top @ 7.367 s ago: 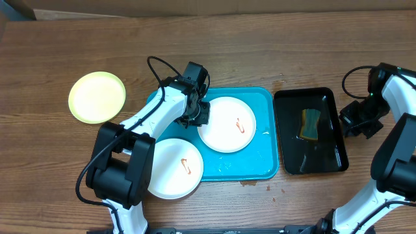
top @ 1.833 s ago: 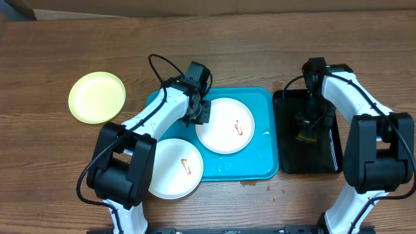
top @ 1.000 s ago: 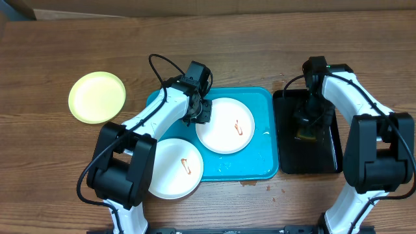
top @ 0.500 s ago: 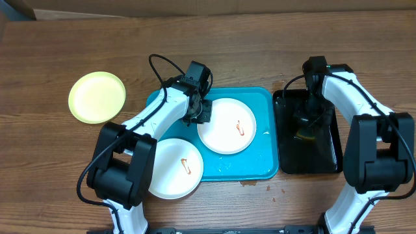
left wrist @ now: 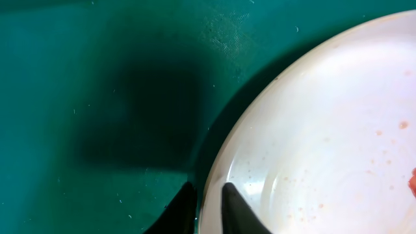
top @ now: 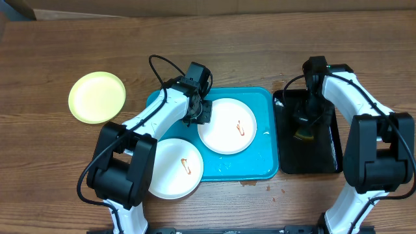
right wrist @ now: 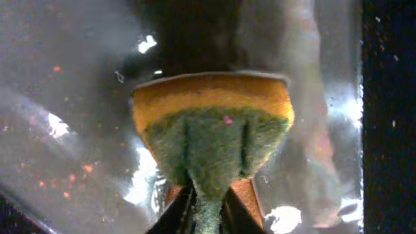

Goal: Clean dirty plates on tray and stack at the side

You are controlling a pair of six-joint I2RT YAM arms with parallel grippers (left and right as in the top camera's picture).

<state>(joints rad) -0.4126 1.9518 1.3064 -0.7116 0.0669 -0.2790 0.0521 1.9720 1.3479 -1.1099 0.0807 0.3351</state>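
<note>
1. Near white plate (top: 174, 168) first, sitting at the tray's (top: 260, 162) near-left corner and hanging out over its rim onto the table (top: 260, 52); a small reddish smear (top: 187, 166) shows on its face.
2. Moving up to the middle of the tray, the middle white plate (top: 227, 125) lies flat on the turquoise floor, with a reddish smear right of its centre.
3. Left gripper (top: 200, 116) is at that plate's left edge; from the wrist view the two dark fingertips (left wrist: 237, 208) straddle the rim, one on the white face and one outside over the tray floor, jaws pinched together on the rim.
4. Across to the right of the tray, just beside it, the black tray (top: 331, 159) shines wet.
5. Right gripper (top: 305, 120) is down inside it; the wrist view shows its jaws clamped on the sponge (right wrist: 214, 130), green scouring side bunched between the fingers, yellow layer beyond it.
6. Out well to the left of the tray and level with its far edge, the yellow-green plate (top: 97, 97) rests alone on the table, apart from everything else.
</note>
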